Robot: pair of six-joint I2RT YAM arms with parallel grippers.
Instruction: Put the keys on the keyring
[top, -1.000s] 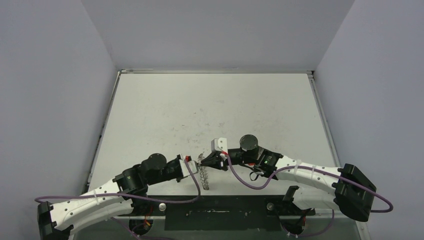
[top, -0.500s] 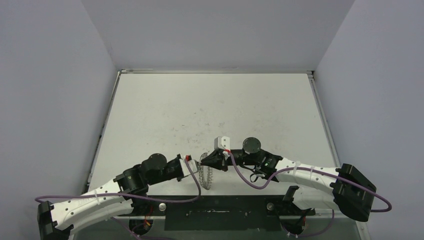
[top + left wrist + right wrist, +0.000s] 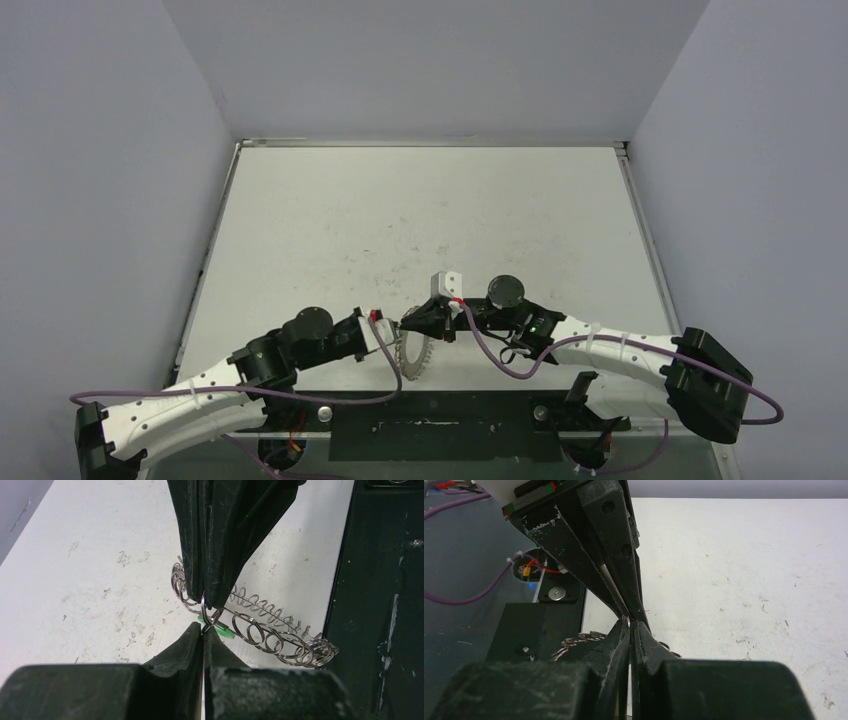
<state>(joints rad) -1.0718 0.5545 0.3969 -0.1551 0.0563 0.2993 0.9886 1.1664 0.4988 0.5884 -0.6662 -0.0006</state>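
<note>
From above we see a scuffed white table boxed in by pale lavender walls. Both arms reach inward and meet close to the near edge, about the middle. The left gripper and right gripper are tip to tip, and the keyring hangs just on the near side of them, standing on edge rather than lying flat.

From the left wrist we see the left gripper's fingers pressed together, with the bright tag of the green-tagged key poking out right beside their tips. We judge that this key is what they pinch. The right gripper comes in from the far side, clamped on one wire loop of the keyring's fringe, and the rest of the keyring trails off to the right toward the dark base plate.

From the right wrist the two closed grippers nearly touch. A thin silver sliver shows between the left gripper's fingers – probably the key's metal. A few loops of the keyring peek out low on the left.

As we read it, the threading of the first key is under way, but we cannot tell whether it has caught the loop yet. The red-tagged key is in none of the views, so we cannot say whether it is done or left.
</note>
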